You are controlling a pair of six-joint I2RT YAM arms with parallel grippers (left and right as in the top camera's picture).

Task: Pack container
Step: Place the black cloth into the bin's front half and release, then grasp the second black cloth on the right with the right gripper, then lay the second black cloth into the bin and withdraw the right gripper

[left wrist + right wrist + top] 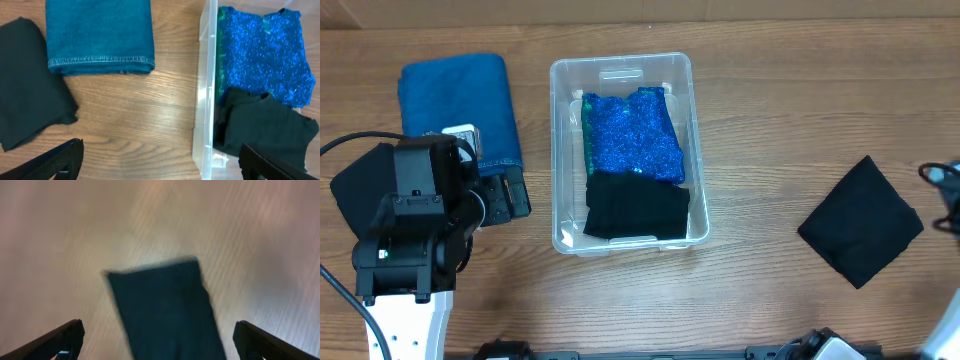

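Container [560,150] holds blue sequined garment [632,135], black cloth [638,208].

Sparkly blue garment [633,137], black cloth [862,222]

A robotics lab bench, judging by the wood-grain table [770,120] and black robot arm [415,215] above it.

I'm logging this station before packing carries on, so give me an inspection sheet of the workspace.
Surface: wooden table.
Job's things: container mid-table, holding a blue sparkly garment and a black garment.
Clutter: folded blue cloth left of the container; left black cloth beyond it; right black cloth on the table's right side.
Grippers: left gripper open, empty; right gripper open, empty, right black cloth in its blurred view.
Cables: black cable at the left edge.
Surroundings: nothing seen.
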